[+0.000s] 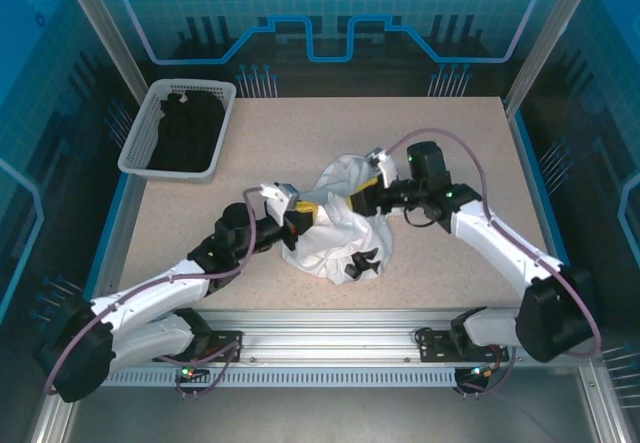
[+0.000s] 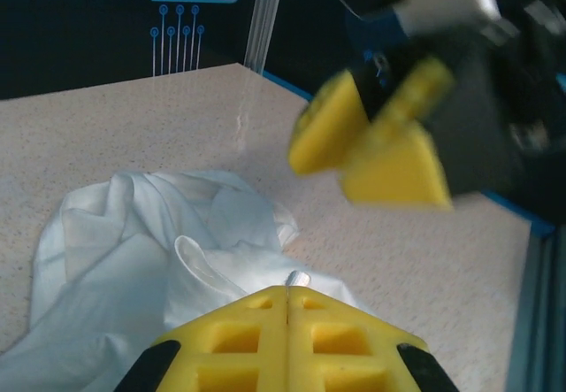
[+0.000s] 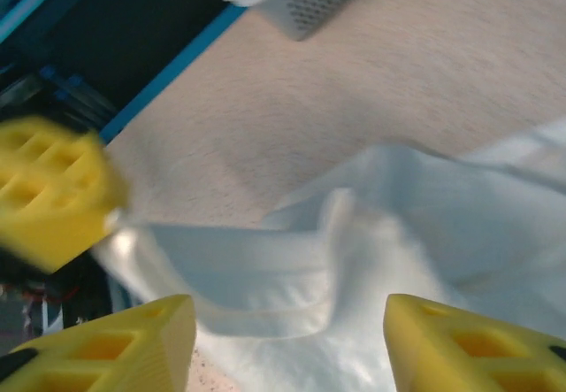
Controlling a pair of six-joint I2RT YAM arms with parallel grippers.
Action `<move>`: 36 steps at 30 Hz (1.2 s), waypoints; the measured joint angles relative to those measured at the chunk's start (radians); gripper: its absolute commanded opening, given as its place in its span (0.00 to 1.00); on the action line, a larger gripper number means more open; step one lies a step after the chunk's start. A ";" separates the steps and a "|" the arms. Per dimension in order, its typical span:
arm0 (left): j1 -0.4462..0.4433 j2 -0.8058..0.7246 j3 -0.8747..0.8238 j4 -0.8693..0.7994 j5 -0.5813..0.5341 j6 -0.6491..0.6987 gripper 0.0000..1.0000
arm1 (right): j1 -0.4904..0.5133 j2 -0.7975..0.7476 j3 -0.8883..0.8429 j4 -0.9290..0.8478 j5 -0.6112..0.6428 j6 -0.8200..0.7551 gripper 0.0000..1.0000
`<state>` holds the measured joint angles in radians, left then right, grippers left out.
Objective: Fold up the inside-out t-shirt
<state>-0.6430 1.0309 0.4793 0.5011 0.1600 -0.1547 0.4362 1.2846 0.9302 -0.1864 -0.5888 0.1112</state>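
The white t-shirt (image 1: pixel 338 231) lies crumpled in the middle of the table, its small black print (image 1: pixel 362 261) at the near right. My left gripper (image 1: pixel 306 211) is at the shirt's left edge, jaws pressed together on a pinch of white cloth (image 2: pixel 298 278). In the right wrist view that cloth (image 3: pixel 265 259) stretches as a band from the left gripper (image 3: pixel 53 193). My right gripper (image 3: pixel 287 326) hovers open above the band, with fingers (image 3: pixel 150 334) wide apart and nothing between them. From the left wrist it appears as the right gripper (image 2: pixel 358 144) close ahead.
A grey basket (image 1: pixel 137 141) holding a black garment (image 1: pixel 185 128) stands at the table's far left corner; its rim (image 3: pixel 301 3) also shows at the top of the right wrist view. Bare speckled tabletop (image 1: pixel 450 123) surrounds the shirt.
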 measured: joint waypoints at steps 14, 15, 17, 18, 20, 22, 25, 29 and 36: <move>0.070 -0.060 0.000 -0.015 0.111 -0.213 0.00 | 0.148 0.120 -0.100 0.343 -0.126 -0.140 0.45; 0.072 -0.060 0.000 -0.018 0.115 -0.216 0.00 | 0.152 0.134 -0.093 0.350 -0.132 -0.143 0.28; 0.079 -0.060 0.000 -0.019 0.126 -0.225 0.00 | 0.153 0.151 -0.086 0.364 -0.147 -0.149 0.05; 0.084 -0.060 0.000 -0.019 0.130 -0.232 0.00 | 0.153 0.153 -0.085 0.371 -0.150 -0.150 0.00; 0.093 -0.060 0.000 -0.022 0.138 -0.240 0.00 | 0.153 0.153 -0.085 0.372 -0.153 -0.151 0.00; 0.099 -0.060 0.000 -0.028 0.151 -0.240 0.00 | 0.153 0.146 -0.085 0.365 -0.152 -0.163 0.00; 0.101 -0.060 0.000 -0.050 0.172 -0.233 0.14 | 0.153 0.120 -0.082 0.321 -0.152 -0.192 0.00; 0.104 -0.066 0.000 -0.081 0.196 -0.211 0.32 | 0.153 0.092 -0.045 0.245 -0.152 -0.238 0.00; 0.104 -0.079 0.000 -0.097 0.235 -0.184 0.48 | 0.153 0.068 -0.029 0.171 -0.146 -0.282 0.00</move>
<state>-0.5392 0.9524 0.4793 0.4046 0.3950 -0.3389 0.5892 1.3529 0.9016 -0.0158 -0.7345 -0.1703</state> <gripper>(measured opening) 0.459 0.050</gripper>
